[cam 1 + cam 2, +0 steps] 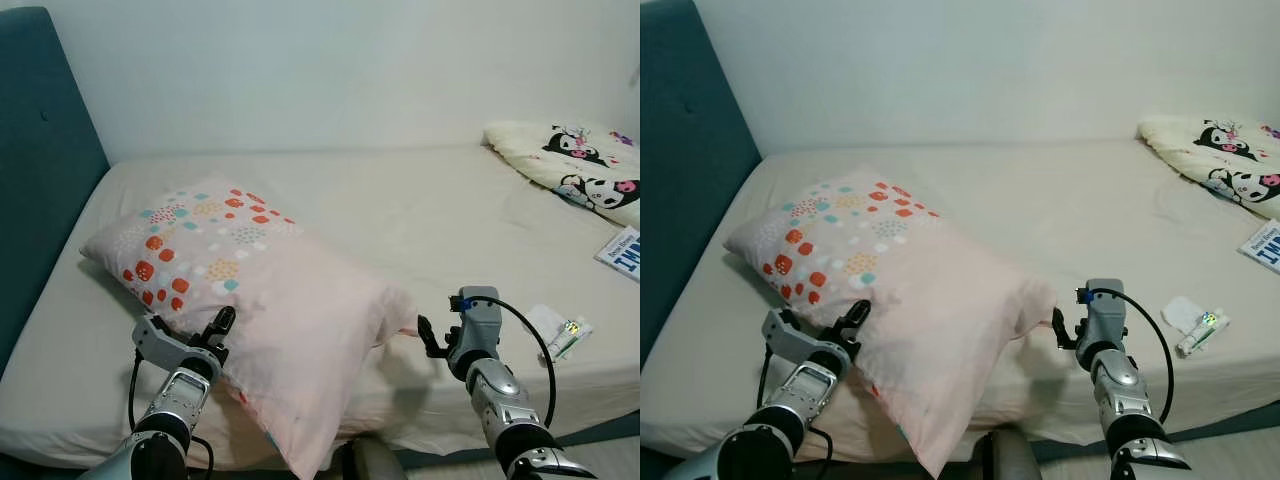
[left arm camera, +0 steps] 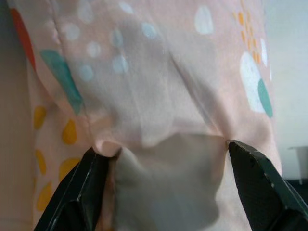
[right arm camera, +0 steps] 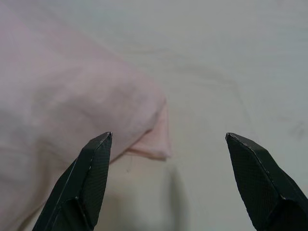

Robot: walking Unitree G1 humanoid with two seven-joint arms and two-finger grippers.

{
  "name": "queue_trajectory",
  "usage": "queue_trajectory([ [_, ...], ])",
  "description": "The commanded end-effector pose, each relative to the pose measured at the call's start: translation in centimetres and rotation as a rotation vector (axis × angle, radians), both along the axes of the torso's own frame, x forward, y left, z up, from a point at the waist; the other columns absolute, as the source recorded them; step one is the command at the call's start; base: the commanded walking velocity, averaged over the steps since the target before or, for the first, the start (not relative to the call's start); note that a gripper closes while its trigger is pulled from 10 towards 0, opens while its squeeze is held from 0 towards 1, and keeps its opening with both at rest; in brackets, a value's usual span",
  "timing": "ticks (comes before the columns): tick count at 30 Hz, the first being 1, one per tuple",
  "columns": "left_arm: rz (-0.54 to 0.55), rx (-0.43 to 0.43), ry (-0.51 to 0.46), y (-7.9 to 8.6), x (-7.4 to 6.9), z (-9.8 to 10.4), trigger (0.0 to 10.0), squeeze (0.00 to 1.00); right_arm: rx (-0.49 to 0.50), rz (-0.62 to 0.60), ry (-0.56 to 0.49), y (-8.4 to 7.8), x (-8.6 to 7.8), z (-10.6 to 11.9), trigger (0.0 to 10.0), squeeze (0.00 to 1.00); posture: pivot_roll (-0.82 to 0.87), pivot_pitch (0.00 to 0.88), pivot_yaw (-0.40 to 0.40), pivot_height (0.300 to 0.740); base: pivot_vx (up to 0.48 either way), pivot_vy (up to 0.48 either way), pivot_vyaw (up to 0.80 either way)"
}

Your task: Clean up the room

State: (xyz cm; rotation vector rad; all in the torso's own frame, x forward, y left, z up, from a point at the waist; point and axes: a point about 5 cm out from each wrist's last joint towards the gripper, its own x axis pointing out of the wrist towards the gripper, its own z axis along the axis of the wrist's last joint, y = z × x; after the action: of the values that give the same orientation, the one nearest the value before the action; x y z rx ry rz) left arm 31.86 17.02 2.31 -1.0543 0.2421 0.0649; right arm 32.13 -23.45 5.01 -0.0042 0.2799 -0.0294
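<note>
A pink pillow [image 1: 250,270] with orange and teal dots at its far end lies slantwise on the beige bed [image 1: 420,210]. Its near end hangs a little over the front edge. My left gripper [image 1: 216,334] is at the pillow's near left side. In the left wrist view the fingers [image 2: 84,187] stand wide open, pressed against the pillowcase fabric [image 2: 159,96], which bulges between them. My right gripper [image 1: 432,336] hovers open just right of the pillow's near right corner [image 3: 154,139], above the sheet, with nothing between its fingers.
A teal headboard [image 1: 40,170] rises on the left and a white wall stands behind the bed. A cartoon-print blanket [image 1: 580,170] lies at the far right, with a blue-lettered book [image 1: 622,250] below it. A small tube and white packet [image 1: 562,336] lie near the right front edge.
</note>
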Motion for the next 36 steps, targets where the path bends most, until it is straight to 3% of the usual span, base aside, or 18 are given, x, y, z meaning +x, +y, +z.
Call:
queue_trajectory([
  [1, -0.072, -0.015, -0.017, -1.9, 0.4, 0.3, 10.0, 0.0, 0.008, -0.01, -0.015, -0.1, 0.0, 0.1, 10.0, 0.0, -0.23, 0.0, -0.004, 0.595, 0.0, 0.0, 0.0],
  [7, -0.203, 0.133, -0.034, -4.3, 1.2, 1.3, 10.0, 0.0, 0.007, -0.033, -0.031, -0.7, 0.0, 0.5, 10.0, 0.0, -0.23, 0.0, 0.001, 0.595, 0.0, 0.0, 0.0],
  [8, -0.219, 0.155, -0.037, -4.6, 1.5, 1.6, 4.0, 0.0, 0.007, -0.039, -0.034, -0.9, -0.1, 0.5, 10.0, 0.0, -0.23, 0.0, 0.001, 0.595, 0.0, 0.0, 0.0],
  [9, -0.228, 0.169, -0.039, -4.8, 1.7, 1.8, 4.0, 0.0, 0.007, -0.042, -0.036, -1.0, -0.1, 0.6, 10.0, 0.0, -0.23, 0.0, 0.001, 0.595, 0.0, 0.0, 0.0],
  [10, -0.255, 0.165, -0.058, -5.6, 2.1, 2.4, 0.0, 0.0, 0.008, -0.05, -0.042, -1.2, -0.1, 0.7, 10.0, 0.0, -0.24, 0.0, 0.005, 0.595, 0.0, 0.0, 0.0],
  [19, -0.327, 0.189, -0.102, -7.6, 2.6, 3.5, 0.0, 0.0, 0.004, -0.063, -0.056, -1.3, -0.2, 0.9, 10.0, 0.0, -0.24, 0.0, 0.012, 0.595, 0.0, 0.0, 0.0],
  [24, -0.373, 0.298, -0.128, -7.7, 3.4, 4.6, 0.0, 0.0, 0.001, -0.075, -0.066, -1.6, -0.2, 1.1, 10.0, 0.0, -0.25, 0.0, 0.017, 0.595, 0.0, 0.0, 0.0],
  [26, -0.371, 0.514, -0.134, -6.1, 4.7, 6.2, 0.0, 0.0, 0.001, -0.083, -0.073, -1.7, -0.3, 1.2, 10.0, 0.0, -0.24, 0.0, 0.024, 0.595, 0.0, 0.0, 0.0],
  [27, -0.371, 0.514, -0.134, -6.1, 4.7, 6.2, 0.0, 0.0, 0.001, -0.083, -0.073, -1.7, -0.3, 1.2, 10.0, 0.0, -0.24, 0.0, 0.024, 0.595, 0.0, 0.0, 0.0],
  [28, -0.296, 0.72, -0.145, -3.2, 6.6, 9.1, 0.0, 0.0, 0.001, -0.088, -0.079, -1.7, -0.3, 1.2, 10.0, 0.0, -0.24, 0.0, 0.026, 0.595, 0.0, 0.0, 0.0],
  [32, -0.268, 0.77, -0.149, -2.4, 7.1, 10.1, 0.0, 0.0, 0.001, -0.09, -0.081, -1.7, -0.3, 1.2, 10.0, 0.0, -0.24, 0.0, 0.026, 0.595, 0.0, 0.0, 0.0],
  [33, -0.247, 0.893, -0.169, -1.1, 7.9, 12.1, 0.0, 0.0, 0.002, -0.094, -0.084, -1.7, -0.4, 1.2, 10.0, 0.0, -0.24, 0.0, 0.034, 0.595, 0.0, 0.0, 0.0],
  [34, -0.247, 0.893, -0.169, -1.1, 7.9, 12.1, 0.0, 0.0, 0.002, -0.094, -0.084, -1.7, -0.4, 1.2, 10.0, 0.0, -0.24, 0.0, 0.034, 0.595, 0.0, 0.0, 0.0],
  [36, -0.155, 1.171, -0.181, 2.2, 9.2, 16.7, 0.0, 0.0, 0.003, -0.105, -0.092, -1.9, -0.6, 1.3, 10.0, 0.0, -0.24, 0.0, 0.036, 0.595, 0.0, 0.0, 0.0],
])
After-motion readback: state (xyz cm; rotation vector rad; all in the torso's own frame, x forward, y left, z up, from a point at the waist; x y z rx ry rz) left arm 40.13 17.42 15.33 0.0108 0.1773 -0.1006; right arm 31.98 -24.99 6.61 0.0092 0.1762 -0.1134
